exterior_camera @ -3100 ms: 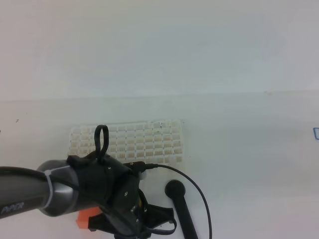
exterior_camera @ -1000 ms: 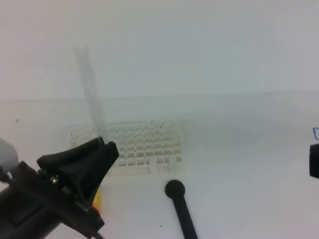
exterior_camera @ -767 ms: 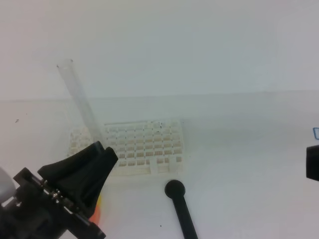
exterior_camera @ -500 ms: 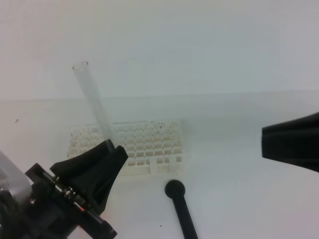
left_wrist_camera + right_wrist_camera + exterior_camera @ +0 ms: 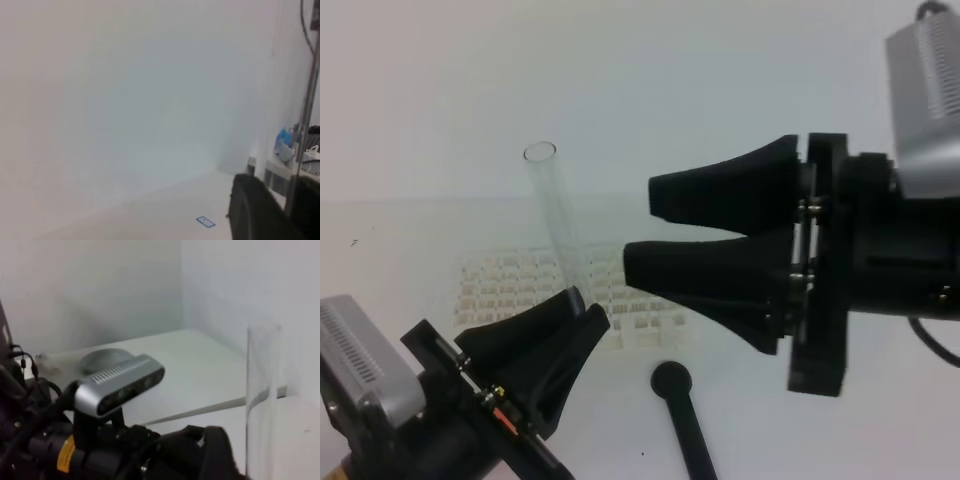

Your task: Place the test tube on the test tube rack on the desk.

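Note:
My left gripper (image 5: 584, 312) rises from the lower left, shut on the lower end of the test tube (image 5: 555, 215). The clear tube tilts up and to the left, open mouth on top, above the white test tube rack (image 5: 492, 280) on the desk (image 5: 760, 440). My right gripper (image 5: 642, 226) reaches in from the right, open, with both fingertips just right of the tube and not touching it. The right wrist view shows the test tube (image 5: 262, 400) upright at right, and the left arm's camera (image 5: 120, 385) below left.
A black round-headed rod (image 5: 674, 385) lies on the desk in front of the rack. My grippers hide part of the rack. The left wrist view shows white wall, a small blue label (image 5: 205, 221) and a dark shape (image 5: 255, 210) at lower right.
My right gripper has swung in from the right edge and opened beside the tube. My left gripper has carried the tube rightward and nearer the camera.

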Tool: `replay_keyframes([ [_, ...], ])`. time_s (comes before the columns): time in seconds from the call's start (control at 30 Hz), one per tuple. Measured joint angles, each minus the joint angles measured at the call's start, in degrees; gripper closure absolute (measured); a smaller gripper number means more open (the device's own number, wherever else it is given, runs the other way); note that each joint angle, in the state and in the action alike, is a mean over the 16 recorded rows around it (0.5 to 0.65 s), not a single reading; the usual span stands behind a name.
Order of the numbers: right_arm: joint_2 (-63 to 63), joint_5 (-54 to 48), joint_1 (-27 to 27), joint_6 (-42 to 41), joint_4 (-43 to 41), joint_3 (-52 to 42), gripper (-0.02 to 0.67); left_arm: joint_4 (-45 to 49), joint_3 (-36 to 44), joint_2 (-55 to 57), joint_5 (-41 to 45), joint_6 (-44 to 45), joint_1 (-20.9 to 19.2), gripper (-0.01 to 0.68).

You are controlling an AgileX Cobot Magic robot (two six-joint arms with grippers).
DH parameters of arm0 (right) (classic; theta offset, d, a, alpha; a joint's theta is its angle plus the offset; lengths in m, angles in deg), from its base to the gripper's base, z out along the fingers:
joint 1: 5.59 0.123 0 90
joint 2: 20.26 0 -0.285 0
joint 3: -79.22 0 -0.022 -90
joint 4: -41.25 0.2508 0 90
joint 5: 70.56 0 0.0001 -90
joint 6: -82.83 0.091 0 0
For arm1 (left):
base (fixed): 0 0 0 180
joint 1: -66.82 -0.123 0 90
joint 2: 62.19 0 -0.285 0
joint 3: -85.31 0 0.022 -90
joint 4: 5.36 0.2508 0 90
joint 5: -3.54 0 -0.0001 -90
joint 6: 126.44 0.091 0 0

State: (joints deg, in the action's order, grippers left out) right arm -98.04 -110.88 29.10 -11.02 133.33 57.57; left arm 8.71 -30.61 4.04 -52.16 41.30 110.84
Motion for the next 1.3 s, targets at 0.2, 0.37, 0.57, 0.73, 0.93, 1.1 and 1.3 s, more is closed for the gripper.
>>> replay_keyframes([
  [0.2,-5.60,0.96,2.33,-4.73,3.68,2.40,0.219,-0.51,0.00,0.22,-1.11,0.78,0.00,0.660],
  [0.37,-9.20,-0.47,2.54,-4.56,4.25,5.50,0.219,-0.87,0.00,0.22,-1.15,1.31,0.00,0.660],
  [0.57,-11.66,-1.96,2.55,-2.98,4.39,8.89,0.218,-1.00,0.00,0.22,-1.06,1.39,0.00,0.667],
  [0.73,-12.77,-3.24,2.55,-1.62,4.46,10.64,0.219,-1.03,0.00,0.23,-1.01,1.40,0.00,0.673],
  [0.93,-13.45,-4.26,2.55,-0.69,4.46,11.56,0.219,-1.06,0.00,0.25,-1.01,1.42,0.00,0.673],
  [1.1,-14.13,-5.10,2.55,-0.19,4.46,12.28,0.220,-1.06,0.00,0.28,-0.81,1.42,0.00,0.673],
  [1.3,-15.11,-5.80,2.55,0.47,4.46,13.20,0.240,-1.06,0.01,0.29,-0.60,1.42,0.00,0.667],
])
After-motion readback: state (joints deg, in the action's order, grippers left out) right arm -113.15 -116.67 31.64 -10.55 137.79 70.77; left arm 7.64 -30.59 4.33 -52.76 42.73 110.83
